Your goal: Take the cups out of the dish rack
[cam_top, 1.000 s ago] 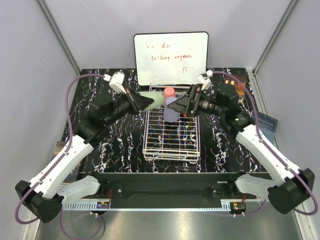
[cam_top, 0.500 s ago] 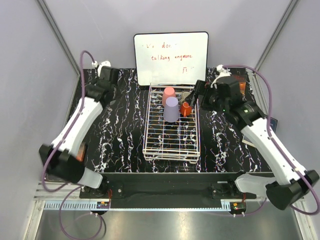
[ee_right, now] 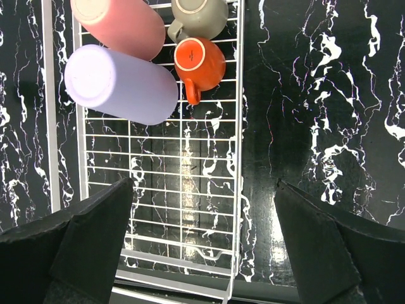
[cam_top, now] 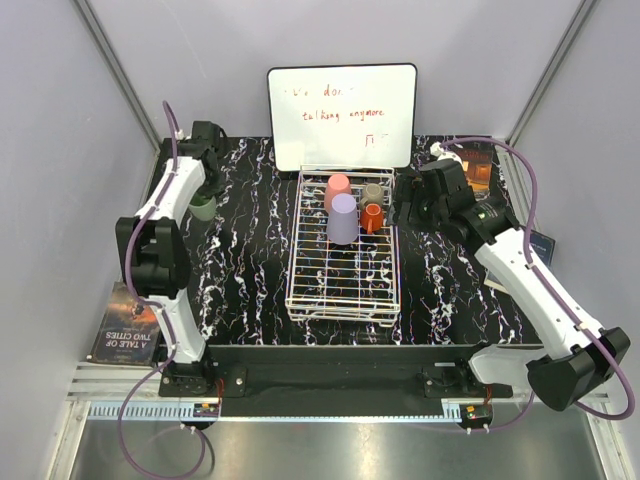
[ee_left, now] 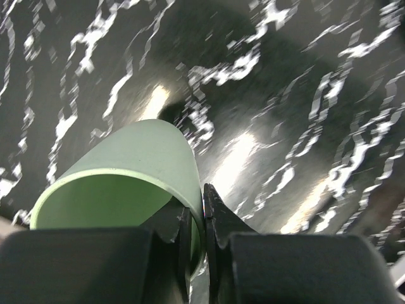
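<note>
The black marbled table (cam_top: pixel 250 260) carries everything, with a whiteboard (cam_top: pixel 342 115) propped just beyond the dish rack (cam_top: pixel 343 290), which sits at the middle of the table with its long side running from near to far. The near part of the dish rack is bare grid, and all its contents are crowded at the far end. Well to the left of the dish rack, the left gripper (ee_left: pixel 204 215) is clamped on the wall of the pale green cup (ee_left: pixel 126 164), one finger inside the mouth and one outside. That cup is out of the rack and low over the table, tilted; whether its base touches the surface cannot be told. Just to the right of the dish rack's far end, the right gripper (ee_right: pixel 202 228) hangs above with its fingers spread wide apart and nothing between them. Four cups are in the rack: the lavender cup (cam_top: pixel 343 220), bottom up and nearest the middle, the pink cup (cam_top: pixel 338 188) touching it on the far side, the beige-grey cup (cam_top: pixel 372 192) in the far right corner, and the small orange cup (cam_top: pixel 372 216) with a handle just near of it, against the right rail. By this showing the job is in its early part: one cup is out but not yet let go, and four are left to lift out.
</note>
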Controlling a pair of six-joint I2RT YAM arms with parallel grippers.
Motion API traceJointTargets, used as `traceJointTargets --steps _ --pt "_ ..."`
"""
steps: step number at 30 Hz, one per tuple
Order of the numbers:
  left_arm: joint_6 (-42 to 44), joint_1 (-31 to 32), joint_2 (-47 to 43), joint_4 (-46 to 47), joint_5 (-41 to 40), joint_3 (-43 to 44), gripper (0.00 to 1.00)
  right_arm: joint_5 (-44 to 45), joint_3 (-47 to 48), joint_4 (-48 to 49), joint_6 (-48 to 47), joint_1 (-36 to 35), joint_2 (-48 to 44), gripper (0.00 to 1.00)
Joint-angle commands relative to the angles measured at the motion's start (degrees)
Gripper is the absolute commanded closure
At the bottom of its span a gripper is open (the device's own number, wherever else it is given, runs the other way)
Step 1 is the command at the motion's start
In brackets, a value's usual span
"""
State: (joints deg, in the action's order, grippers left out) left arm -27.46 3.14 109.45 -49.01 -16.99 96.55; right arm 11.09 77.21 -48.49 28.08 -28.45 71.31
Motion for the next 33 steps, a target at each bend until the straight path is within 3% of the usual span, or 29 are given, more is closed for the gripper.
traceJointTargets --steps 1,8,17,28,31,33 --pt "1.0 -0.6 2.7 2.5 4.4 5.4 1.00 1.6 -0.7 0.9 -0.7 -0.2 -1.7 0.01" --pt "0.5 -1.6 8.4 2.3 8.1 6.8 1.00 -2.9 -0.9 2.3 -2.6 -0.3 -1.1 0.00" --pt "-0.5 -1.6 8.8 2.4 8.6 4.9 1.00 -2.9 -1.2 1.6 -3.4 0.0 0.2 0.00" --pt "-0.4 -1.7 5.4 1.6 8.8 7.5 0.60 -3.0 -2.0 2.3 -3.5 -0.2 0.0 0.00" --pt "-0.8 -1.7 3.2 1.1 6.8 7.4 0.39 -2.8 -1.8 2.3 -3.6 -0.1 -0.4 0.00" --pt "-1.3 -1.6 1.2 1.1 5.3 7.7 0.32 -2.6 -1.6 2.4 -3.7 -0.2 -0.4 0.00"
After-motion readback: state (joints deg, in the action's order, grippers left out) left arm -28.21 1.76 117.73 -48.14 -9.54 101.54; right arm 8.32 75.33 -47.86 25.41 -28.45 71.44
